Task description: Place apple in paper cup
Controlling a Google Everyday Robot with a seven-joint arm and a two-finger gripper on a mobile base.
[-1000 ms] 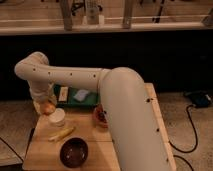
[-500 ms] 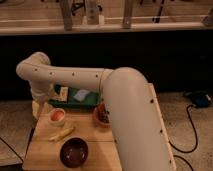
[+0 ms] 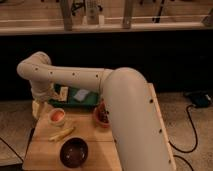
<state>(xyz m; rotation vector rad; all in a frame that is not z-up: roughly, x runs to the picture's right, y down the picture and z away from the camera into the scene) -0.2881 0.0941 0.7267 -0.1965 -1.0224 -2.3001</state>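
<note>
The apple (image 3: 57, 115), orange-red with a paler patch, sits inside the short white paper cup (image 3: 57, 120) at the left of the wooden table. My gripper (image 3: 38, 108) hangs just left of the cup, near the table's left edge, apart from the apple. My big white arm (image 3: 125, 115) reaches in from the lower right and covers the table's right half.
A dark brown bowl (image 3: 74, 151) stands at the front. A long pale-yellow stick-like item (image 3: 62, 133) lies between it and the cup. A reddish-brown bowl (image 3: 101, 116) is partly behind my arm. A green tray (image 3: 80, 98) with packets lies at the back.
The gripper was over the cup with the apple under it; it has moved off to the left. The apple now lies uncovered in the cup.
</note>
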